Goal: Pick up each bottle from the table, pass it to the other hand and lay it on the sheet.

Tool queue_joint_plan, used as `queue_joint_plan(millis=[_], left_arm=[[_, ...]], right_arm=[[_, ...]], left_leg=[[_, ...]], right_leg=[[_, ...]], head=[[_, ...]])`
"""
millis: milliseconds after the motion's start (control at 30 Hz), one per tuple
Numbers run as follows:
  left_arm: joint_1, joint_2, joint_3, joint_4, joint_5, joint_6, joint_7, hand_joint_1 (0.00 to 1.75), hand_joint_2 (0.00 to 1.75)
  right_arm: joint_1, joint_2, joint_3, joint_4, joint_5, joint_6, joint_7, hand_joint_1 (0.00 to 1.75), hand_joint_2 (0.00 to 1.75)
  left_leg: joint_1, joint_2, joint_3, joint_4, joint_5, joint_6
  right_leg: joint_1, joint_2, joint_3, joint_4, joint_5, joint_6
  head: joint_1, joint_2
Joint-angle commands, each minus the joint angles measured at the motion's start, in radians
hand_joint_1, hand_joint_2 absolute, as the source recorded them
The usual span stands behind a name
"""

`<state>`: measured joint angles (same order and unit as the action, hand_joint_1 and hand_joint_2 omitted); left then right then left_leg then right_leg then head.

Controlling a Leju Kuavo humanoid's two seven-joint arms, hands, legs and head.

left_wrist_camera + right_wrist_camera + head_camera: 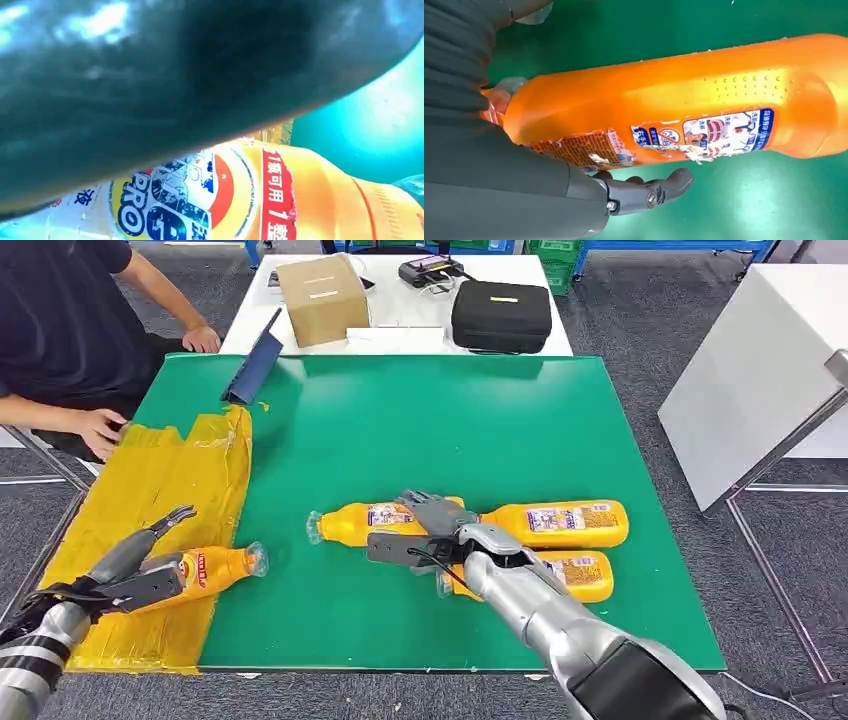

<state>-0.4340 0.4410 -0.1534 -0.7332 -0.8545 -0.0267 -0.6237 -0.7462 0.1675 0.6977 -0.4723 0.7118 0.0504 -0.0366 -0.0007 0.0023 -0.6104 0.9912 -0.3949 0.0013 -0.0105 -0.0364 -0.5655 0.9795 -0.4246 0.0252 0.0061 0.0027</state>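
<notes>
Four orange bottles lie flat. One bottle (218, 566) rests on the yellow sheet (160, 475) at its right edge, partly under my left hand (140, 575), whose fingers are spread with one raised clear; the left wrist view has its label (200, 205) close below the hand. Three bottles lie on the green mat: a left one (355, 523), a right one (560, 523) and a near one (578, 575). My right hand (425, 532) lies over where they meet. In the right wrist view a bottle (664, 100) lies between thumb (649, 192) and fingers, with the thumb tip just clear of it.
A dark blue folder (255, 365) stands at the mat's far left corner. A person sits at the left, one hand (100, 430) on the sheet's far end. Behind the mat, a white table holds a cardboard box (322, 298) and a black case (500, 315).
</notes>
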Motion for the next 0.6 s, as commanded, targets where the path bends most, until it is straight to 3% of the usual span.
queue_joint_plan(millis=[33,100,167,267,300,333,400,600], left_arm=[[0.029,-0.058,0.014,0.036,0.001,-0.015,0.002,0.00,0.00],[0.051,-0.109,0.109,-0.048,0.221,-0.154,-0.074,0.00,0.00],[0.072,-0.179,0.172,-0.164,0.377,-0.251,-0.072,0.00,0.00],[0.088,-0.231,0.196,-0.316,0.503,-0.373,0.018,0.00,0.00],[0.078,-0.247,0.203,-0.323,0.549,-0.406,0.032,0.00,0.00],[0.070,-0.267,0.212,-0.325,0.585,-0.426,0.043,0.00,0.00],[0.066,-0.302,0.220,-0.339,0.652,-0.456,0.054,0.00,0.00],[0.104,-0.358,0.222,-0.418,0.807,-0.522,0.109,0.00,0.00]], right_arm=[[-0.033,-0.003,0.039,0.090,-0.001,0.008,0.005,0.00,1.75],[-0.032,-0.009,0.041,0.099,0.008,0.014,0.016,0.00,1.75],[-0.023,-0.021,0.040,0.121,0.026,0.005,0.061,0.00,1.75],[-0.016,-0.040,0.052,0.161,0.072,0.033,0.126,0.00,1.75],[-0.010,-0.048,0.049,0.170,0.076,0.053,0.137,1.59,1.75],[-0.002,-0.056,0.048,0.179,0.079,0.064,0.145,1.75,1.75],[0.018,-0.064,0.036,0.195,0.083,0.053,0.151,1.75,1.75],[0.070,-0.063,0.023,0.215,0.124,0.041,0.203,1.75,1.75]], left_leg=[[0.000,0.000,0.002,-0.002,0.000,0.000],[0.000,0.000,0.001,-0.002,0.000,0.000],[-0.001,-0.002,0.001,-0.002,0.001,0.000],[0.000,-0.007,0.000,-0.001,0.001,0.001],[0.001,-0.006,0.000,0.000,0.000,0.001],[0.002,-0.009,-0.001,0.002,0.000,0.001],[0.002,-0.008,-0.003,0.000,0.001,0.001],[0.001,-0.008,-0.001,-0.001,0.001,0.002]], right_leg=[[0.000,0.002,0.002,-0.001,0.000,0.000],[0.000,0.003,0.002,-0.002,0.000,-0.001],[-0.001,0.000,0.002,-0.002,0.000,0.000],[0.000,-0.004,0.002,-0.003,-0.001,0.000],[0.000,-0.004,-0.001,-0.002,-0.001,0.000],[0.001,-0.006,-0.005,-0.002,-0.002,0.000],[0.001,-0.005,-0.010,-0.004,-0.001,0.001],[0.001,-0.005,0.002,-0.006,0.001,0.003]], head=[[0.000,0.000],[0.000,0.000],[0.000,0.000],[0.000,0.000],[0.000,0.000],[0.001,0.000],[0.001,0.000],[0.001,0.000]])
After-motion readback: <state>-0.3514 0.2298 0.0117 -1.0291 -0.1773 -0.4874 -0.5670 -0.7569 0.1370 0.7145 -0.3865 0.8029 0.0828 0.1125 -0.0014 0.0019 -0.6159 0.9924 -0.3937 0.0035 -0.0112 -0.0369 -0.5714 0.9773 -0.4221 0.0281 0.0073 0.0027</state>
